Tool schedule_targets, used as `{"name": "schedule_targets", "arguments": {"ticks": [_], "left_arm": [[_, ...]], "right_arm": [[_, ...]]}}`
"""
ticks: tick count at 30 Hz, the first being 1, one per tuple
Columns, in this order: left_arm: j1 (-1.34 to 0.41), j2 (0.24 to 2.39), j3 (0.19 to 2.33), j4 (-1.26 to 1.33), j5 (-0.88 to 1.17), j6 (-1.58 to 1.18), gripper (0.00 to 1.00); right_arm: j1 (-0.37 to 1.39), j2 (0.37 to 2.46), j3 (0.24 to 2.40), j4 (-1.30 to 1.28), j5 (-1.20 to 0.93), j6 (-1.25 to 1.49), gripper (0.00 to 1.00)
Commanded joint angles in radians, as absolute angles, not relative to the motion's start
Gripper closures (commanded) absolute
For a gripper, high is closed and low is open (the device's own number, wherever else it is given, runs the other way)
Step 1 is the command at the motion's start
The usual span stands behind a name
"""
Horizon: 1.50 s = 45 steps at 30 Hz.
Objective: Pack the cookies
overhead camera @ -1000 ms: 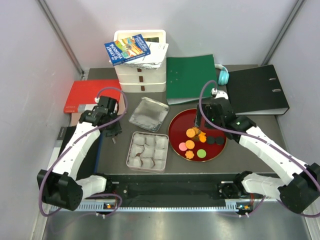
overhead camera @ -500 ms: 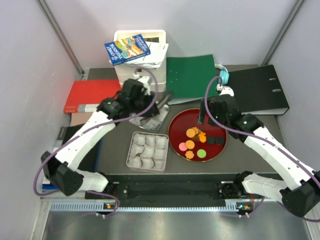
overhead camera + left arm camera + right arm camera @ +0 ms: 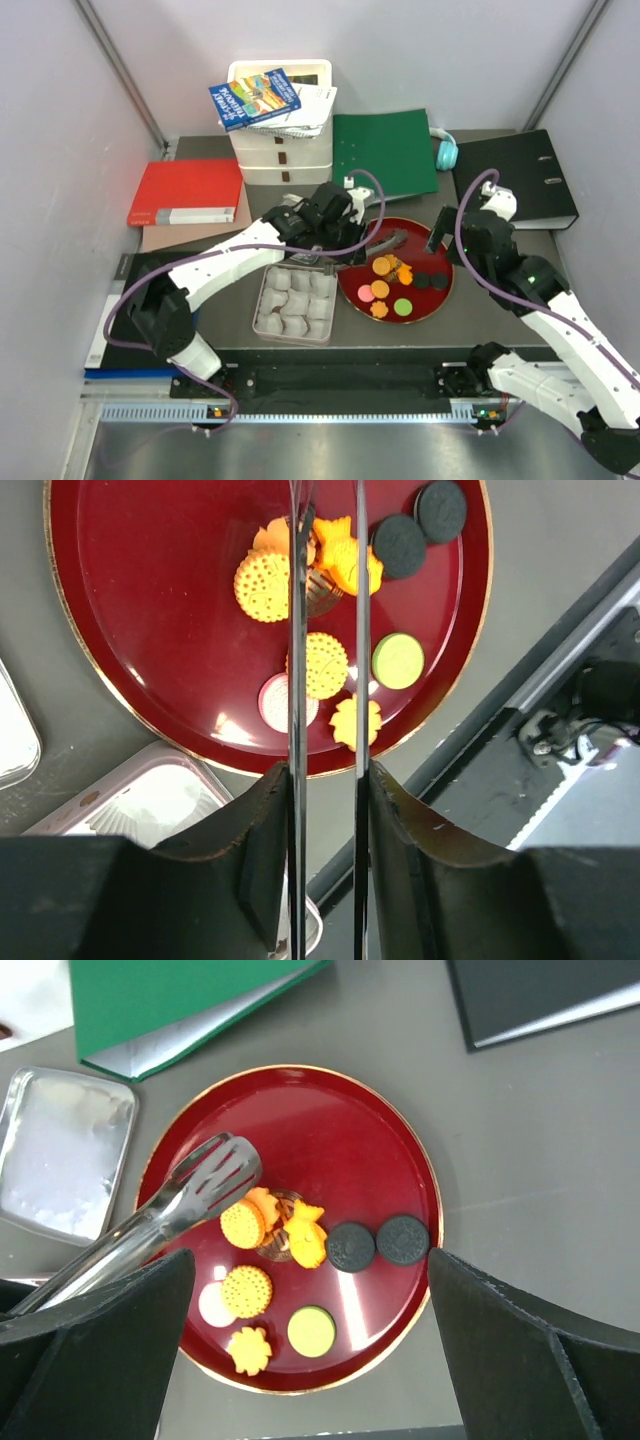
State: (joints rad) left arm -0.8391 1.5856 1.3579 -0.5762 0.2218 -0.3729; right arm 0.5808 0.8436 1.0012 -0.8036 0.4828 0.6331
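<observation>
Cookies: all seen on the red plate, none packed yet
Tin: only paper cups made out
Left jaws: clamped on tongs over the plate
Right jaws: opened wide, empty

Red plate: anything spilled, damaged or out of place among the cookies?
Nothing spilled or visibly broken: every one of the cookies lies inside the red plate. Only oddity: a few orange ones overlap in a heap beside the tongs.

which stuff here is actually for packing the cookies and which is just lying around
For the job: cookies, red plate, tin of paper cups, tin lid, tongs.
Lying about: green folder, black binder, red folder, white drawers, teal headphones.
</observation>
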Motion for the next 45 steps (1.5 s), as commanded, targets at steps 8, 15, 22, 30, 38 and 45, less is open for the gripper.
{"name": "schedule_targets", "arguments": {"ticks": [8, 15, 22, 30, 38, 45], "left_arm": [[-0.919, 1.542, 1.342, -0.592, 0.009, -0.31, 0.55], [-0.917, 1.52, 1.304, -0.633, -0.093, -0.314, 0.57], [-0.919, 1.485, 1.241, -0.623, -0.046, -0.333, 0.47], [-0.922, 1.443, 1.203, -0.591, -0.005, -0.347, 0.41], [-0.946, 1.477, 1.18, -0.571, 0.035, -0.356, 0.41], [-0.953, 1.502, 1.163, -0.551, 0.022, -0.359, 0.42]], "right_arm": [[0.591, 0.79, 0.902, -0.812, 0.492, 0.704, 0.01], [0.591, 0.804, 0.899, -0.801, 0.489, 0.707, 0.01], [0.591, 0.802, 0.897, -0.805, 0.492, 0.713, 0.01], [0.591, 0.799, 0.896, -0.81, 0.491, 0.716, 0.01], [0.591, 0.793, 0.887, -0.816, 0.488, 0.718, 0.01], [0.591, 0.776, 0.876, -0.825, 0.491, 0.721, 0.01]]}}
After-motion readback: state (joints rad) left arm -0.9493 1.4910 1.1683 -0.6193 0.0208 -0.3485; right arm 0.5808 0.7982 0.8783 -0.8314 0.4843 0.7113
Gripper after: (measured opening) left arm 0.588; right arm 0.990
